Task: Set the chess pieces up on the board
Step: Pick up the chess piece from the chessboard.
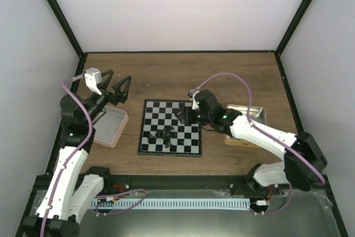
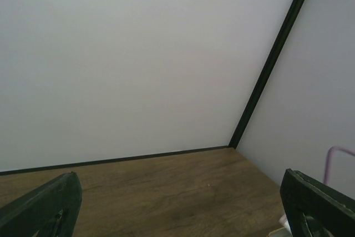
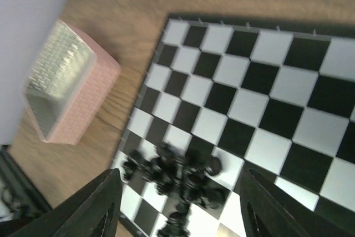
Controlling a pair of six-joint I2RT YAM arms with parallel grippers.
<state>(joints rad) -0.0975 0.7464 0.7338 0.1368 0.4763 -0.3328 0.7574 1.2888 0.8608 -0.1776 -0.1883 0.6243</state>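
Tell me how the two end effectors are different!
The left end effector is off the board, near the pink tray; the right end effector is over the board. The left one faces the back wall; the right one looks down at the heap of black pieces. Both are open and hold nothing.

Brown wood-grain table (image 1: pixel 222 76) carrying three flat things.
A black-and-white checkered square chessboard (image 1: pixel 155 115) lies near the middle. A pink rectangular tray (image 1: pixel 108 140) sits just beside the chessboard's left edge, and a tan rectangular tray (image 1: pixel 258 114) lies on the right, partly hidden under the right arm.
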